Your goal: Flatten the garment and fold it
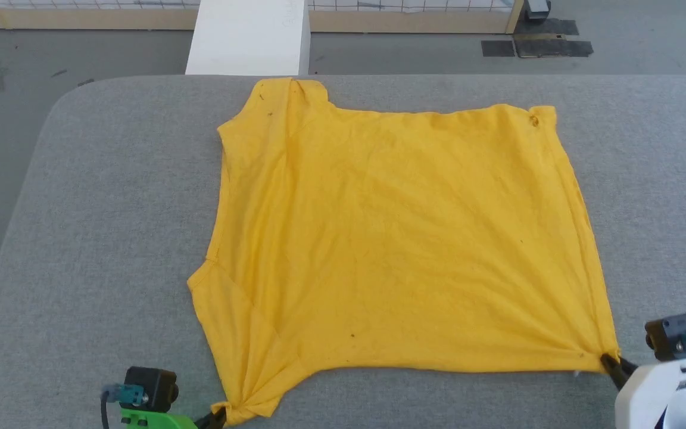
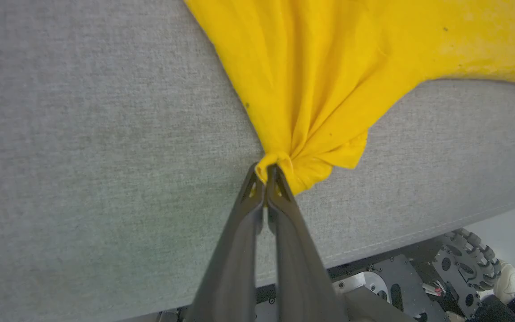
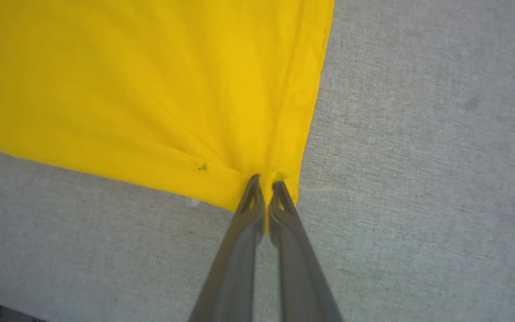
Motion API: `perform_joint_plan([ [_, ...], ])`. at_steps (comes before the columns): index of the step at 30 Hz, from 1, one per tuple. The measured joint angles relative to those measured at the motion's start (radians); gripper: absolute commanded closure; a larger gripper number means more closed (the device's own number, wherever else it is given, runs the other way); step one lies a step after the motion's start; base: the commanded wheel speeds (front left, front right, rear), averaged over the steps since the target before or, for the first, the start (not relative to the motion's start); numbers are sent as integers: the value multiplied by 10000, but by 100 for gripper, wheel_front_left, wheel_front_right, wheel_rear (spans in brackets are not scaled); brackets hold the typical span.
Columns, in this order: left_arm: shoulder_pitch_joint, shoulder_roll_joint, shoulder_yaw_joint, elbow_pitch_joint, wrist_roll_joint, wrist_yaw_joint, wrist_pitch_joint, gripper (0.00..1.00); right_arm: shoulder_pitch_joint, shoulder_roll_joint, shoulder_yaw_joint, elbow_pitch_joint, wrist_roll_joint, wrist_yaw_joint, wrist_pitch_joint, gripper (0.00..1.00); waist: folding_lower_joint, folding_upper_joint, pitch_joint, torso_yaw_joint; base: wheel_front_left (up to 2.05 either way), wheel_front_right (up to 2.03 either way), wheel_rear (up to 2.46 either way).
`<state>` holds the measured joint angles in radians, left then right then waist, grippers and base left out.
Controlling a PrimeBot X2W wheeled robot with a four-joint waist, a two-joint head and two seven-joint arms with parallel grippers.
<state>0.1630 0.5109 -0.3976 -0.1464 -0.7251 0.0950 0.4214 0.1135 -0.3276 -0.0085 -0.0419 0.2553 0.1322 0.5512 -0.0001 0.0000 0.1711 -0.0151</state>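
Two near corners of the yellow T-shirt (image 1: 390,238), spread flat on the grey table (image 1: 93,238), are pinched: left gripper (image 2: 266,172) clamps a bunched sleeve, right gripper (image 3: 264,181) the hem corner. Sleeves lie leftward, length running left-right.

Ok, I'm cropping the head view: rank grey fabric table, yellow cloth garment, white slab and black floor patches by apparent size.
Largest first:
grey fabric table
yellow cloth garment
white flat slab, cut by the top edge
black floor patches
The last two lie farther off, so unsure.
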Motion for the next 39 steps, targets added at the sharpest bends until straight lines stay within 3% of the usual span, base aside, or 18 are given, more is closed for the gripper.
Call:
perform_joint_plan([
  [6,-50,-180,-15,54,779,136,-1131,100,604,652,-311,-514,-150,0,-711,100,0,0,62,-37,0,0,0],
  [11,-383,-209,123,38,1822,268,-2700,100,538,865,-497,-531,-378,0,-2171,100,0,0,108,-157,0,0,0],
  [16,-1253,-255,253,73,2280,171,-3731,100,174,825,-334,-384,-378,0,-2686,100,0,0,214,-174,0,0,0],
  [29,-5702,104,-318,1707,2938,-1595,-2840,100,-2437,-23,274,368,-320,0,-2057,100,0,0,1106,-137,0,0,0],
  [39,-8340,117,-621,3988,2385,-2100,-1509,100,-4321,-522,677,1567,-38,0,-1593,100,2,0,2221,-231,0,0,0],
])
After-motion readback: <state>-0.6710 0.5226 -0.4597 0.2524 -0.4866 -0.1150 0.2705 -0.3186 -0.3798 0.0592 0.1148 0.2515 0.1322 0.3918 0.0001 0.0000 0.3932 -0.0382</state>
